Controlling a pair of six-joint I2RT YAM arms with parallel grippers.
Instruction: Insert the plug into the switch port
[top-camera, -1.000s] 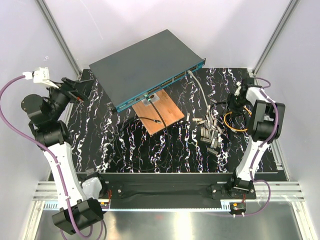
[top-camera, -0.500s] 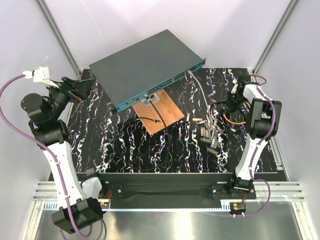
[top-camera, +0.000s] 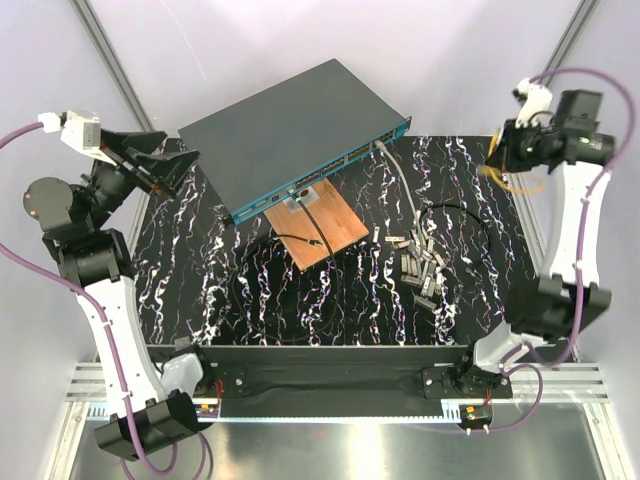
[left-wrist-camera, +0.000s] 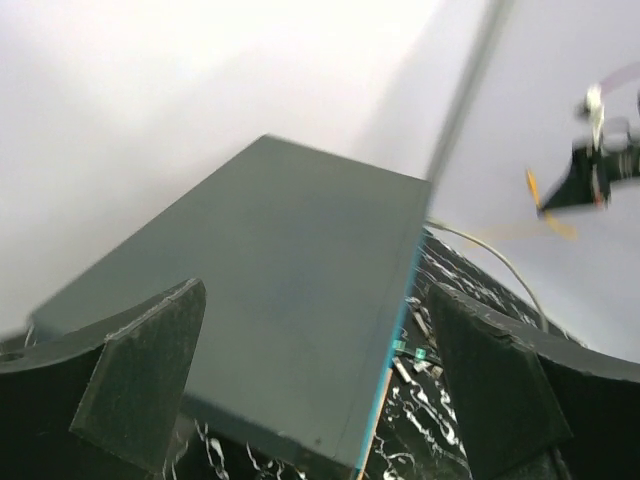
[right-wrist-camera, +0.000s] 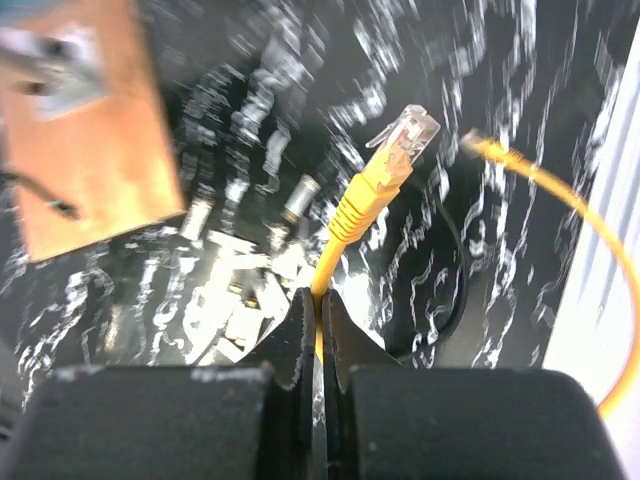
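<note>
The switch (top-camera: 290, 135), dark grey on top with a teal front edge (top-camera: 335, 168), lies slanted at the back of the table. High at the back right, my right gripper (top-camera: 503, 150) is shut on a yellow cable (right-wrist-camera: 345, 220) just behind its clear plug (right-wrist-camera: 405, 135). The plug sticks out past the fingertips (right-wrist-camera: 300, 315) above the marbled table, well to the right of the switch. The cable's loop (top-camera: 518, 182) hangs below the gripper. My left gripper (top-camera: 165, 158) stands open and holds nothing, just left of the switch (left-wrist-camera: 270, 300), which fills the left wrist view.
A small wooden board (top-camera: 318, 222) with a black lead lies in front of the switch. A grey cable (top-camera: 402, 185) runs from a switch port toward several small metal connectors (top-camera: 420, 262). A black cable loop (top-camera: 470, 235) lies at the right. Frame posts stand at the back corners.
My right gripper shut on the yellow cable and rose from the table to high at the back right, taking the plug along. The left arm lifted a little, still open.
</note>
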